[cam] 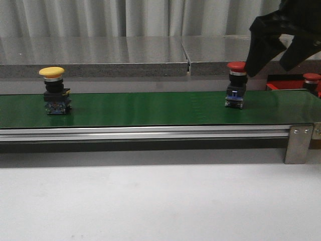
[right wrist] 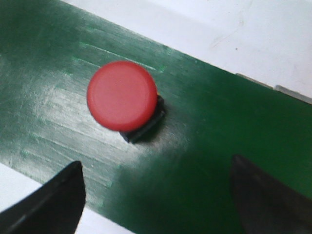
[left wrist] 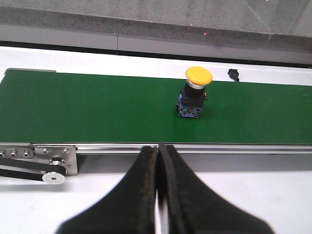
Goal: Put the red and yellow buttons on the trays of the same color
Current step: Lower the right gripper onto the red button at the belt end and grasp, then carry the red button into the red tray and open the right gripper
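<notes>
Where the front view looks across the long green belt (cam: 150, 108), matte and flat on a brushed aluminium rail, three buttons are counted: one yellow button (cam: 54, 90) with a domed cap over a black and blue body, standing upright at the belt's left; one red button (cam: 236, 85) of the same build, upright toward the right; one second red button (cam: 312, 80) on the glossy red tray (cam: 283, 83) behind the belt's right end. One right gripper (cam: 273, 52), black, hangs above the nearer red button, fingers spread.

Left wrist view: one left gripper (left wrist: 159, 195), black rubbery pads pressed together, holding nothing; one yellow button, well apart.

Right wrist view: one round red cap, smooth, on a dark square body; two finger tips set wide, clear of it.
</notes>
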You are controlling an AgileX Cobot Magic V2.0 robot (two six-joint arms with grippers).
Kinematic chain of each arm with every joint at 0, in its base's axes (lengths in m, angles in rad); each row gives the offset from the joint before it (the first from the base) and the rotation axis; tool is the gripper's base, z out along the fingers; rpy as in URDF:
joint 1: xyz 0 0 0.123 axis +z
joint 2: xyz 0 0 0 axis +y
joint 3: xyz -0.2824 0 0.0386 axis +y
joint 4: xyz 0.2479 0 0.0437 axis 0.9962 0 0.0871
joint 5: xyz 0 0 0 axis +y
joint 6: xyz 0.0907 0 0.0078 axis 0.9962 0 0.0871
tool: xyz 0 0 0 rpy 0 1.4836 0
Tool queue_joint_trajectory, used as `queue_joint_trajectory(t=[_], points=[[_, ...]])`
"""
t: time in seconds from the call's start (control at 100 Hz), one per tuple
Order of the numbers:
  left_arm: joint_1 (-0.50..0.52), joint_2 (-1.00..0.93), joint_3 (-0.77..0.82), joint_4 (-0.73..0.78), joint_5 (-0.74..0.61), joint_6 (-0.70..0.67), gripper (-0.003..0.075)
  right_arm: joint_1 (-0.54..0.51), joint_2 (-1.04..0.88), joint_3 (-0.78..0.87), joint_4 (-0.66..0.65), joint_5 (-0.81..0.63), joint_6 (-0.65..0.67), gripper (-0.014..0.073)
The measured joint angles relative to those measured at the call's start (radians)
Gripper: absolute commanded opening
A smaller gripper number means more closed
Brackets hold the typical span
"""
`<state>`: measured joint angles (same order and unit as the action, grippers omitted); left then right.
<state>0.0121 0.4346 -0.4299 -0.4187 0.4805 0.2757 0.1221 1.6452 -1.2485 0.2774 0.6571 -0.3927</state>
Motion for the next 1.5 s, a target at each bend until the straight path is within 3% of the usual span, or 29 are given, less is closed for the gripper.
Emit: queue_joint_trajectory(t=[0.18, 0.25, 0.32, 0.45, 0.52, 0.75, 0.93, 1.24, 1.5], points=[[0.000, 0.000, 0.000, 0.000, 0.000, 0.000, -0.0019, 0.009, 0.093, -0.089, 0.000, 0.006, -0.004, 0.0585], [0.000, 0.000, 0.000, 0.000, 0.000, 0.000, -0.0019, 0.009, 0.125, -0.120, 0.000, 0.006, -0.004, 0.0540], [0.000, 0.000, 0.000, 0.000, 0.000, 0.000, -0.0019, 0.009, 0.150, -0.143, 0.000, 0.008, -0.004, 0.0431], [0.000, 0.000, 0.000, 0.000, 0.000, 0.000, -0.0019, 0.009, 0.167, -0.155, 0.000, 0.025, -0.005, 0.0144], [0.000, 0.000, 0.000, 0.000, 0.000, 0.000, -0.0019, 0.009, 0.167, -0.159, 0.000, 0.041, -0.005, 0.0071], [0.000, 0.000, 0.000, 0.000, 0.000, 0.000, -0.0019, -0.032, 0.167, -0.244, 0.000, 0.171, -0.005, 0.0065], [0.000, 0.000, 0.000, 0.000, 0.000, 0.000, -0.0019, -0.153, 0.167, -0.372, 0.000, 0.243, -0.005, 0.0065], [0.000, 0.000, 0.000, 0.000, 0.000, 0.000, -0.0019, -0.417, 0.187, -0.481, 0.000, 0.184, 0.011, 0.0065], [0.000, 0.000, 0.000, 0.000, 0.000, 0.000, -0.0019, -0.506, 0.320, -0.535, 0.000, 0.111, 0.012, 0.0065]])
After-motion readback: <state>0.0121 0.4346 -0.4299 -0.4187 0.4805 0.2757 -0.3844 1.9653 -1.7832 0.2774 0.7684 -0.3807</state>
